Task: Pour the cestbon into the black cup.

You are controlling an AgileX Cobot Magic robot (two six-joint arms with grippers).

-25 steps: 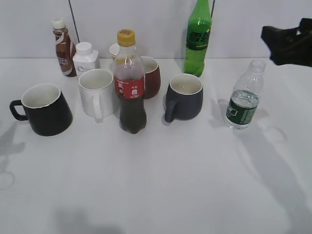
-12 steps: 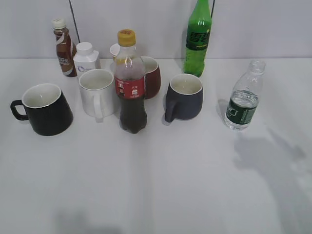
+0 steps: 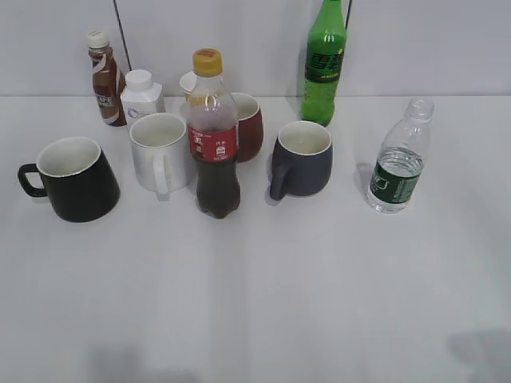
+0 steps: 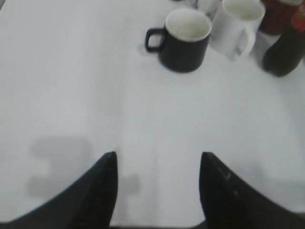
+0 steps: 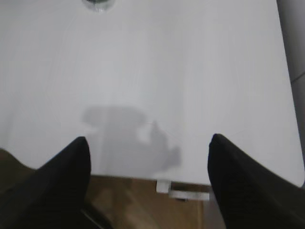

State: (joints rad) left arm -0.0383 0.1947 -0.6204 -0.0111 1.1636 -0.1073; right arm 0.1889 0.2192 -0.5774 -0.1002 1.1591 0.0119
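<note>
The cestbon, a clear capless bottle with a dark green label, stands upright at the right of the table. Only its base shows at the top edge of the right wrist view. The black cup stands at the far left with its handle pointing left. It also shows in the left wrist view. Neither gripper shows in the exterior view. My left gripper is open and empty, well short of the black cup. My right gripper is open and empty near the table's front edge, far from the bottle.
Between the cup and the bottle stand a white mug, a cola bottle, a dark red mug and a blue-grey mug. A green soda bottle, a coffee bottle and a small white bottle stand behind.
My right arm, at the upper right above the bottle a second ago, has left the exterior view. Its shadow has slid to the lower right corner. The bottle and cups have not moved.
</note>
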